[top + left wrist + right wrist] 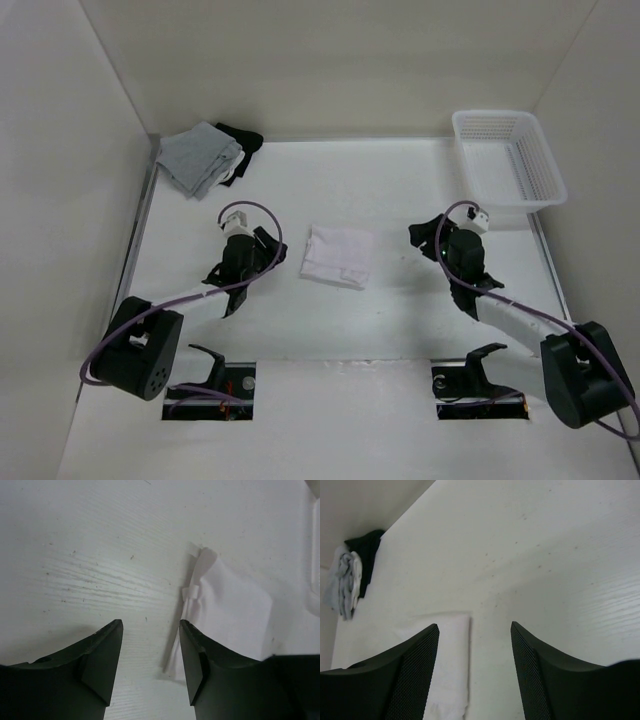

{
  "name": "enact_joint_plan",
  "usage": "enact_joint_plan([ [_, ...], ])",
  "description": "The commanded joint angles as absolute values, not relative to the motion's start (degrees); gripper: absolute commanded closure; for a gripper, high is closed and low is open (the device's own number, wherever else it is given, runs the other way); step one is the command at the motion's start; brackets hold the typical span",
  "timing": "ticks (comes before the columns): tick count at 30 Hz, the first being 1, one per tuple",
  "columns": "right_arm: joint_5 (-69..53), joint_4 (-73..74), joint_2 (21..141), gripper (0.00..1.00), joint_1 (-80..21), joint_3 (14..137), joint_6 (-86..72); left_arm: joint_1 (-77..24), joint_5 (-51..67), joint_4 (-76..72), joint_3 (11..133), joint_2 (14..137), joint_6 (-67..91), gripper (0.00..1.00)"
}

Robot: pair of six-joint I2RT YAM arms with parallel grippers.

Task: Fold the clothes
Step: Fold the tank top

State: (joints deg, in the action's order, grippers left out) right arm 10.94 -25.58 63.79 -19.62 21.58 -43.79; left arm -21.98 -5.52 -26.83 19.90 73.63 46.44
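L gripper (pixel 150 625): jaws spread, nothing btwn them, only bare table (pixel 400 320) in the gap. It hangs just left of the white top (pixel 338 255); the right finger's tip overlaps the top's near edge in the L wrist view, contact can't tell. R gripper (pixel 474 626): jaws wide apart too, holding nothing, over bare table to the right of the top, apart from it.

White top lies mid-table btwn the 2 grippers as a compact, roughly rectangular bundle, flat.

Containers: 1 white lattice basket (pixel 470 170) at far right corner, well away from the top; inside it only its own mesh floor shows. Far left corner: grey folded garment (pixel 200 155) on the table, black garment (pixel 240 140) just behind, touching it.

View diffs: top cam alone shows the whole basket and both arms. L wrist shows a small strap or tab sticking out at the top's edge, not readable from above. R wrist shows the top's smooth folded edge plus the grey and black pile far back; L wrist doesn't show that pile.

Counts: 2 arms, 2 grippers, 1 white top, 1 grey garment, 1 black garment, 1 basket.
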Motion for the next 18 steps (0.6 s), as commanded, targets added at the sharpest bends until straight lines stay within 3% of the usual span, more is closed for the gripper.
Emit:
enact_joint_plan([
  [1,12.4,-31.5,66.8,0.35,-18.6,21.3,-42.8,-21.5,-6.1,-26.7,24.0,74.8,43.7,0.51],
  [6,10.8,-33.8,70.8,0.35,-18.5,21.8,-42.8,-21.2,-5.4,-26.9,24.9,76.5,43.9,0.48],
  [18,8.5,-34.2,69.1,0.34,-17.4,21.1,-43.1,-21.0,-4.2,-26.9,25.7,76.3,43.2,0.51],
])
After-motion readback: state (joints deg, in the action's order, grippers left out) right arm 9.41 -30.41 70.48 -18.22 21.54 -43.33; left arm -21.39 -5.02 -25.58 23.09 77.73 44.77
